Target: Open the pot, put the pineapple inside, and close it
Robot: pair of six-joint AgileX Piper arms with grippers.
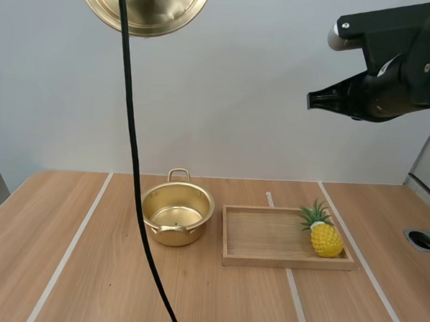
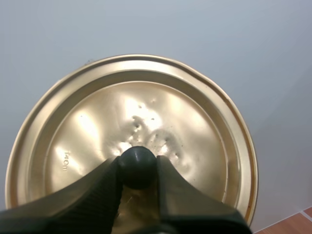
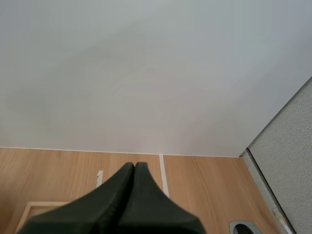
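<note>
The pineapple (image 1: pixel 325 237) lies at the right end of the wooden tray (image 1: pixel 285 263), leaves pointing toward the table's far edge, with nothing over it to hinder a grasp from above. Just left of the tray the pot (image 1: pixel 177 215) stands uncovered and looks empty, nearer the far edge of the table (image 1: pixel 51 253) than the near one, so the fruit has a short way to travel. The lid (image 1: pixel 145 6) hangs high above the table, well clear of that path, its black knob (image 2: pixel 138 163) pinched between the fingers of my left gripper (image 2: pixel 138 168). My right gripper (image 1: pixel 315 100), fingers pressed together on nothing, hovers high over the tray's right side. It seems the one to fetch the fruit.
</note>
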